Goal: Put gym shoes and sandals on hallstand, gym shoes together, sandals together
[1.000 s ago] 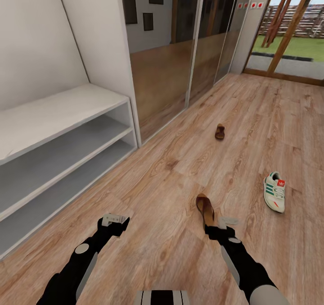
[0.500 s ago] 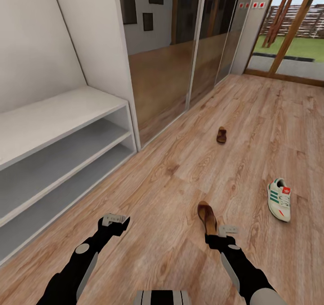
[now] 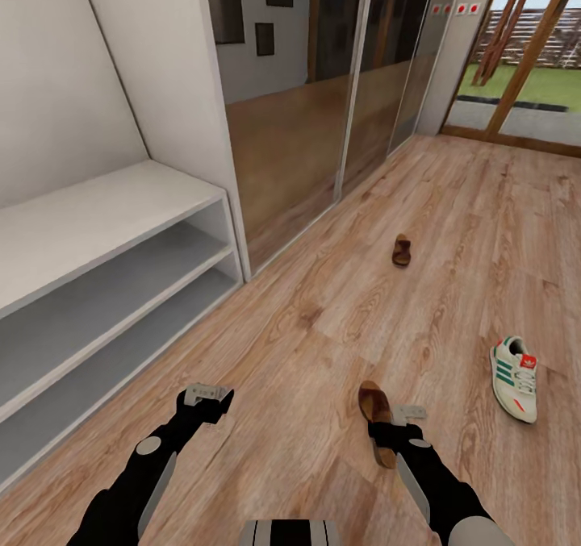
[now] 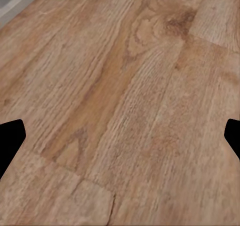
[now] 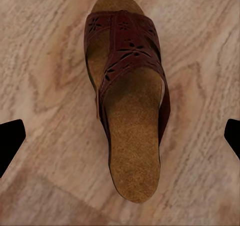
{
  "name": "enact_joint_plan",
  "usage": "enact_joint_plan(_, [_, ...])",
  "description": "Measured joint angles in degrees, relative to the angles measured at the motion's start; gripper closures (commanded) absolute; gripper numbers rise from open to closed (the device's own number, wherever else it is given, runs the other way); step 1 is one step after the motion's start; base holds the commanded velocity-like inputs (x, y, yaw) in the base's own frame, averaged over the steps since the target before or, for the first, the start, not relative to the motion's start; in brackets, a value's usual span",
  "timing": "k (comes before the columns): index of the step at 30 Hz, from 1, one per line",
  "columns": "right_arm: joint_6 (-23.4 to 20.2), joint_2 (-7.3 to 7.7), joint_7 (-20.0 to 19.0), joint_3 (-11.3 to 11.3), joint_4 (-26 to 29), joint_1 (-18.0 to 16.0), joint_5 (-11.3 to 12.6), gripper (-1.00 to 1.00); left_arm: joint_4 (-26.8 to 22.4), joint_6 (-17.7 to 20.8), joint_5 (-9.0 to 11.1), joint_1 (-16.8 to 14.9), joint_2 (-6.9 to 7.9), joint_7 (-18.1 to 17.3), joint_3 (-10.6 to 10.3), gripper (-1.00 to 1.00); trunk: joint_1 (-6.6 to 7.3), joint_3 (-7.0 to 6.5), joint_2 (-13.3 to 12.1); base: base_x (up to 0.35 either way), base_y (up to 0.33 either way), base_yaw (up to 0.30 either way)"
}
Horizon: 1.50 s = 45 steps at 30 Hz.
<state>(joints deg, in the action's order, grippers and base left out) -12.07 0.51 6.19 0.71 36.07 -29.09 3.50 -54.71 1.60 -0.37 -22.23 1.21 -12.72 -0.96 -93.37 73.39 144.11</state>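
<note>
Hovering our right gripper, jaws spread and holding nothing, over the near sandal on the corridor floor; our left gripper is also spread, empty.

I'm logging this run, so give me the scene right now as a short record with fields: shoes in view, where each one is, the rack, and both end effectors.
near sandal: flat on the corridor floor, directly below the right end effector
far sandal: on the floor, further down the corridor
gym shoe: one in view, on the floor at the robot's right
hallstand: at the robot's left, no shoes on the tiers that show
left end effector: open, over bare floor
right end effector: open, fingers either side of the near sandal, not gripping
</note>
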Motion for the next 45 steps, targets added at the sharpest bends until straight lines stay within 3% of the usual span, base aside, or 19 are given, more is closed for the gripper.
enact_joint_plan(20, [-0.03, -0.08, 0.0, 0.0, -0.05, 0.0, -0.01, -1.0, 0.02, -0.17, -0.06, 0.0, -0.01, 0.01, -0.09, -1.0, -0.01, 0.0, 0.0, 0.158, -0.052, 0.0])
enact_joint_plan(45, [0.06, -0.09, 0.0, 0.03, -0.12, 0.0, -0.01, -1.0, -0.36, -0.25, -0.03, 0.03, -0.01, -0.23, -0.12, -1.0, -0.02, 0.0, 0.0, 0.029, -0.018, 0.0])
